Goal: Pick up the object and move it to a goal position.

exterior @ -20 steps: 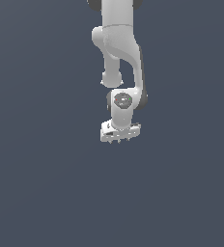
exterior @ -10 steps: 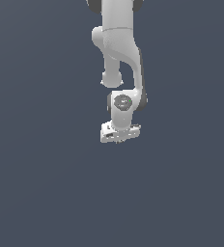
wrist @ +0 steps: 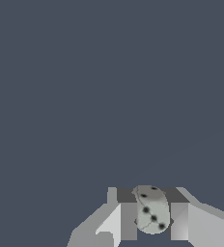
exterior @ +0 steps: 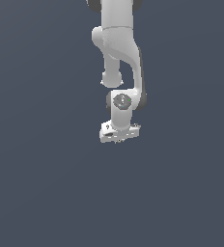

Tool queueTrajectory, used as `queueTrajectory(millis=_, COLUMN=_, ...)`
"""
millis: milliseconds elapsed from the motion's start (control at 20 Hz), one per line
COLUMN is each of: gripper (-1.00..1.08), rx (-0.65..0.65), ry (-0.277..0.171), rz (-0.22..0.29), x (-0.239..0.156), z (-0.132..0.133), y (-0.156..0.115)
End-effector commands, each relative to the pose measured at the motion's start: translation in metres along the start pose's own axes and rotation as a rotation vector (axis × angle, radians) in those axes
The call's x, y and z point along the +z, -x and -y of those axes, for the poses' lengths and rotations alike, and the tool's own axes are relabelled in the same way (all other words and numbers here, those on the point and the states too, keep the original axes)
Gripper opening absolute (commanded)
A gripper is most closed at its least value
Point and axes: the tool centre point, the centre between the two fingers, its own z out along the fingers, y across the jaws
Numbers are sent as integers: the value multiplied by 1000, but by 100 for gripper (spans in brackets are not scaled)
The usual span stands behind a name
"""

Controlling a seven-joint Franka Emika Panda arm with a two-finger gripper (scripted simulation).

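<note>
The object (wrist: 151, 211) is a small pale grey rounded piece with several black dots, clear in the wrist view. It sits between the two grey fingers (wrist: 129, 219) of my gripper (wrist: 152, 221), which is shut on it. In the exterior view the white arm hangs down from the top. The gripper (exterior: 118, 140) points downward in mid-air near the middle of that picture. The object is too small there to make out under the hand.
Plain dark blue-grey background fills both views. No other objects, containers or edges show.
The hand has stayed in about the same place in the exterior view. The fingers now show less below the hand.
</note>
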Motion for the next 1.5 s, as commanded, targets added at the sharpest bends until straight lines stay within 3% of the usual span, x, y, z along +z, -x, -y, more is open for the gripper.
queueTrajectory(millis=0, gripper=-100, rx=1, ry=0, rz=-1, x=-6, z=-4, y=0)
queueTrajectory(millis=500, gripper=-100, rx=0, ry=0, rz=-1, x=-68, z=-43, y=-2)
queueTrajectory(millis=1450, gripper=-100, rx=0, ry=-2, rz=-1, x=-259, z=-164, y=-9)
